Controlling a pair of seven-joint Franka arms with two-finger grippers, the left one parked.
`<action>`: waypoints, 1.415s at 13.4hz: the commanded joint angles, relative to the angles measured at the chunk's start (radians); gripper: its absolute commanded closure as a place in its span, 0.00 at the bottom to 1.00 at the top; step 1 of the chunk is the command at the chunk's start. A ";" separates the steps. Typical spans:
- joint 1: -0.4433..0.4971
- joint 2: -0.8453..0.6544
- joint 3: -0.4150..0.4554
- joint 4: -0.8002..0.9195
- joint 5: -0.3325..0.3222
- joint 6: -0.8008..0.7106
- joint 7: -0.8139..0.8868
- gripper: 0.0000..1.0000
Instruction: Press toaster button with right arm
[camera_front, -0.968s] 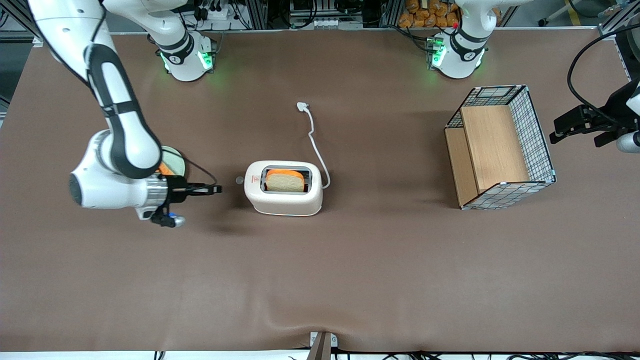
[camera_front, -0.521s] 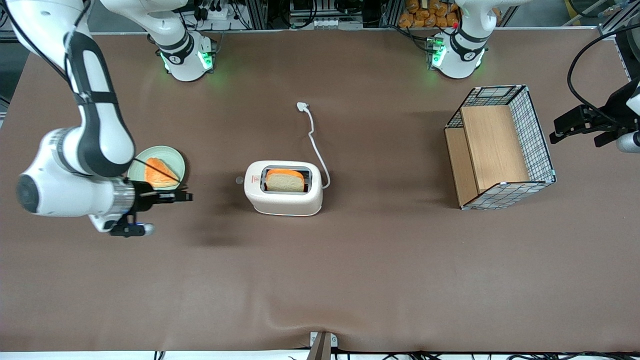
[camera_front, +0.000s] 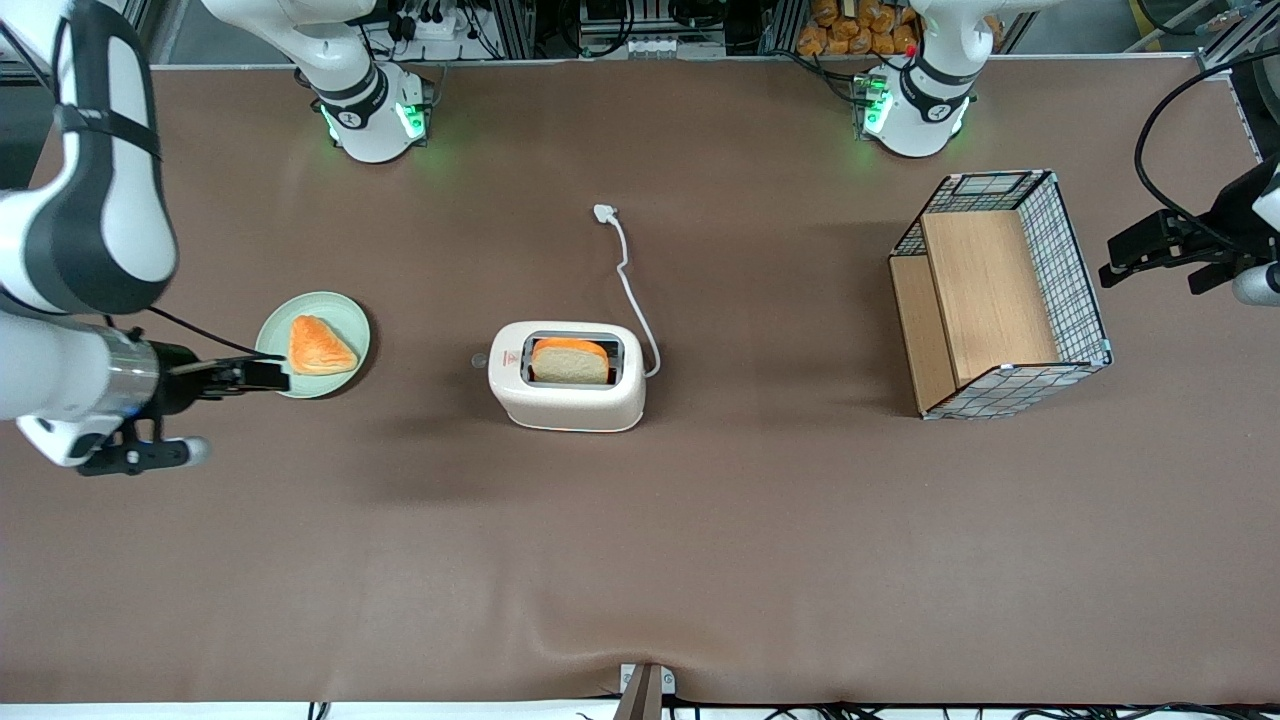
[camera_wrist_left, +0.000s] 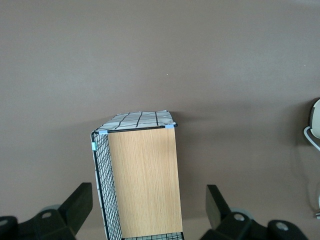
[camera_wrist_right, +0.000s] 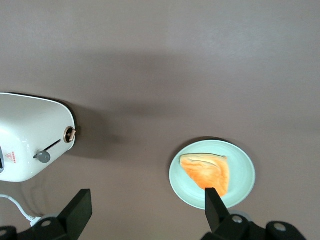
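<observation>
My slim black pincer (camera_front: 268, 375) hangs wide open, holding nothing, over the rim of the pale green round plate (camera_front: 348, 378).

On the brown surface (camera_front: 640, 560) I see the small white rounded plastic toaster (camera_front: 567, 400) well apart at the pincer's 3 o'clock, its tiny pale-grey round button (camera_wrist_right: 44, 157) on the end facing my white right arm (camera_front: 70, 380); an orange-crusted bread wedge (camera_front: 320, 346) lies on the plate.

The right arm (camera_front: 80, 250) has pulled its tool (camera_front: 262, 375) away from the toaster (camera_front: 567, 375).
</observation>
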 joint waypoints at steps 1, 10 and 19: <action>-0.046 -0.004 0.013 0.084 -0.027 -0.082 -0.010 0.00; -0.099 -0.394 0.013 -0.180 -0.059 -0.046 -0.057 0.00; -0.079 -0.428 0.017 -0.206 -0.213 -0.038 -0.064 0.00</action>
